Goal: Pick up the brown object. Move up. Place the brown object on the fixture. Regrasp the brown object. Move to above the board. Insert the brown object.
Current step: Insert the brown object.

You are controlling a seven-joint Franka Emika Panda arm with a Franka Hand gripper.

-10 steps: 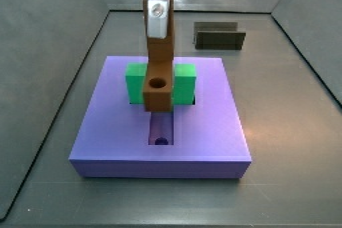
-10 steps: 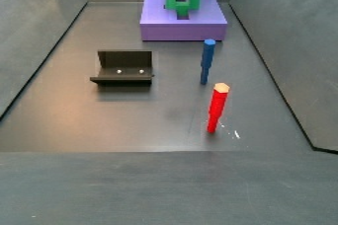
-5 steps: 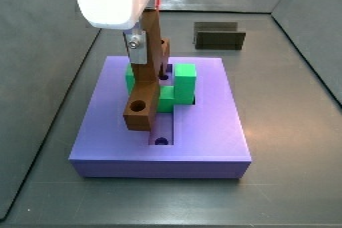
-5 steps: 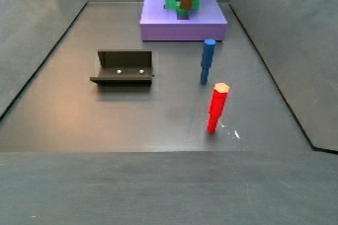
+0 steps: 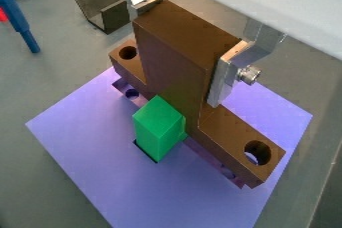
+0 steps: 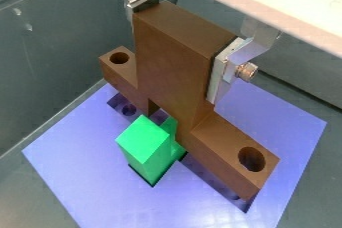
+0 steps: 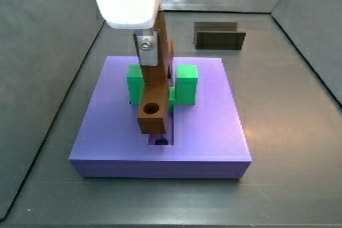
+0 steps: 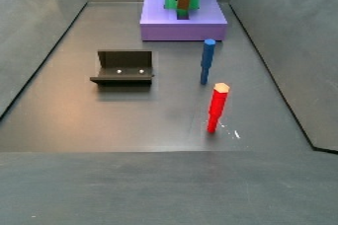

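Observation:
My gripper (image 7: 150, 50) is shut on the brown object (image 7: 152, 107), which hangs upright over the lavender board (image 7: 201, 132). Its lower end with the round hole is at the central groove, just in front of the green block (image 7: 183, 82). I cannot tell whether it touches the groove. In both wrist views the silver fingers (image 5: 230, 75) (image 6: 227, 72) clamp the brown object (image 5: 174, 67) (image 6: 174, 72) above the green block (image 5: 160, 127) (image 6: 147, 147) and the board (image 5: 80, 142) (image 6: 74, 157). The dark fixture (image 7: 219, 37) (image 8: 123, 68) stands empty on the floor.
A blue post (image 8: 208, 61) and a red post (image 8: 216, 108) stand on the grey floor between the fixture and the right wall in a side view. Grey walls enclose the floor. The board (image 8: 185, 27) sits at the far end there.
The gripper has come down into a side view with the brown object. The object swung left half a second ago and now hangs lower, still a little left of the groove's centre.

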